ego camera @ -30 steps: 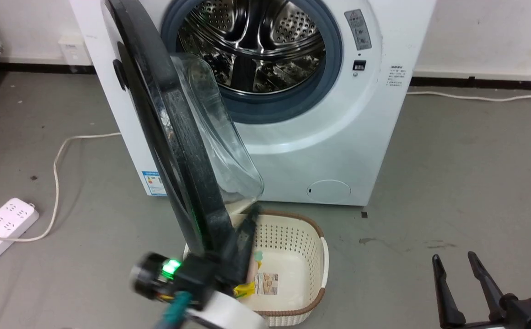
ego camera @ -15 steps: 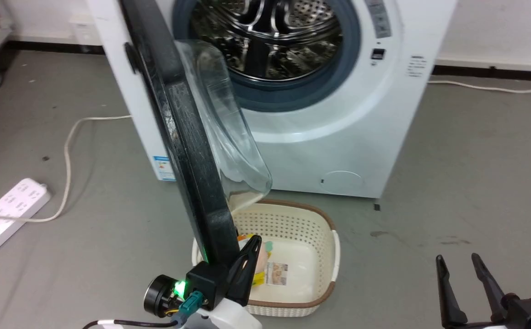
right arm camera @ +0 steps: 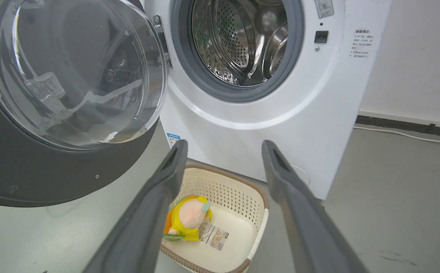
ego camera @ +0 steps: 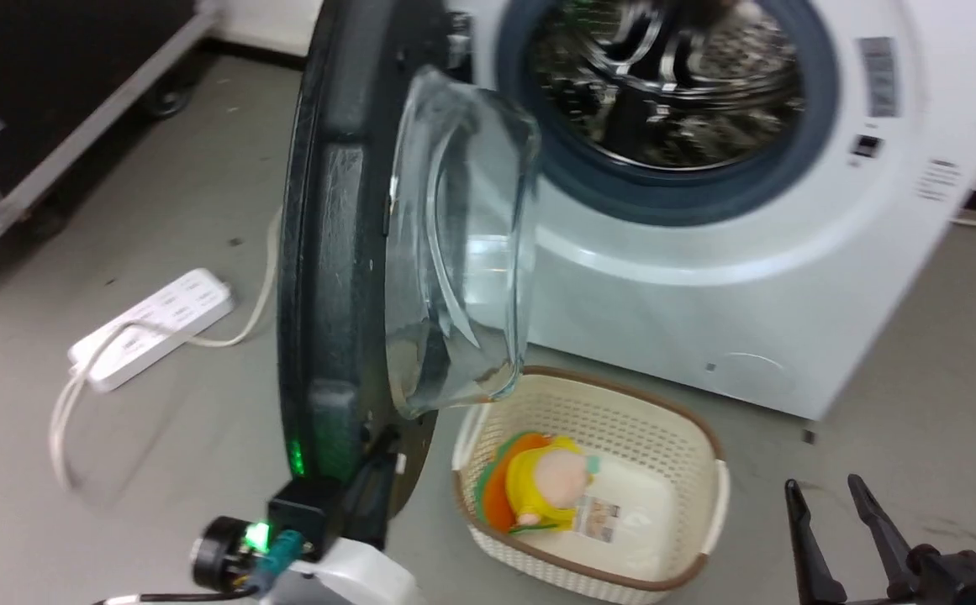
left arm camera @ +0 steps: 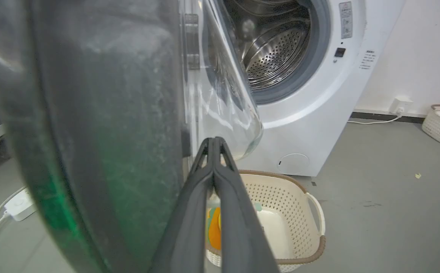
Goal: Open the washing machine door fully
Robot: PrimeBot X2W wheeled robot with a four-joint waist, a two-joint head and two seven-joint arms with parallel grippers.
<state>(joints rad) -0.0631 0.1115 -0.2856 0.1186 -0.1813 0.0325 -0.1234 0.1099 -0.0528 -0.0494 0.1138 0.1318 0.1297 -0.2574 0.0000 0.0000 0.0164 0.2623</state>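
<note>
Door [ego camera: 332, 252]: swung well clear of the machine [ego camera: 706, 277] and standing edge-on to the head camera, roughly square to the front panel. Its glass bowl [ego camera: 462, 244] faces across the open drum [ego camera: 664, 76]. The hinge [right arm camera: 163, 38] sits at the left of the opening in the right wrist view. Judged short of full travel, since the inner face looks across the opening and not back along the cabinet side.

Left gripper [left arm camera: 213, 151]: fingers pressed together, nothing between them. It sits at the door's lower edge on the inner side, just below the bowl. The placement suits a push. Closed fingers make a stiff bar to lean sideways on the rim, and the low outer edge, far from the hinge, gives the most leverage. Whether the fingers actually touch the rim cannot be told; the left wrist view shows them just beside it.

Right gripper [ego camera: 824, 486]: fingers spread wide, empty, low at the robot's right and well apart from the door. Judged parked clear of the swing.

Basket [ego camera: 622, 388]: on the floor in front of the machine, just beside the door's lower edge, with a toy [ego camera: 542, 487] inside.

Power strip [ego camera: 151, 323]: on the floor on the door's outer side. The door appears to pass above it.

Risk: closed fingers could slide off the glossy rim on any further push.
</note>
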